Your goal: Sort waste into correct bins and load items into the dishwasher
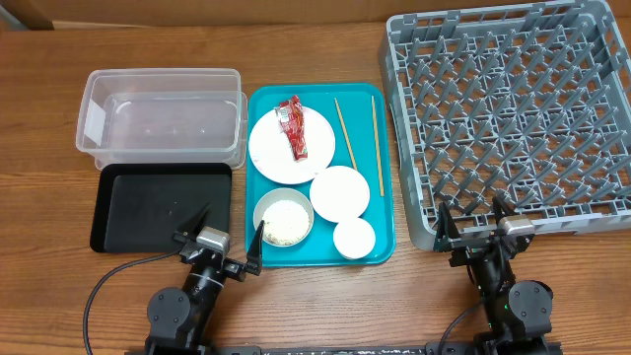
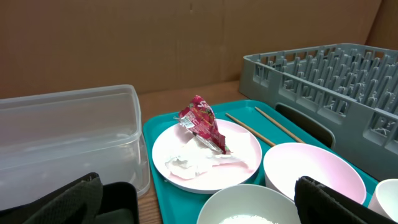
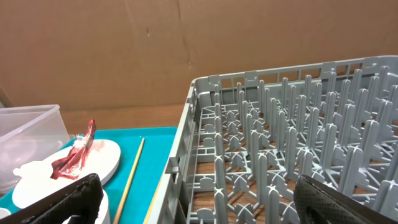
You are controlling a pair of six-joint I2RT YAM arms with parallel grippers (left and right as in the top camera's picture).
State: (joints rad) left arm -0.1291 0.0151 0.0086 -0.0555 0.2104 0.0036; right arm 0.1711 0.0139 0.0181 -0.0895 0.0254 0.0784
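Red foil wrapper [image 1: 293, 126] is found on the large plate [image 1: 268, 153], ahead and slightly right of the left fingers [image 2: 336, 202], which are spread and empty. Its long axis is pointed away from them. The right fingers [image 3: 348, 205], also spread, are farther off.

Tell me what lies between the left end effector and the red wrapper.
The rice bowl sits just ahead of the left end effector, partly between it and the large plate holding the red wrapper. A low straight reach would likely meet it; from above, nothing visible blocks the wrapper.
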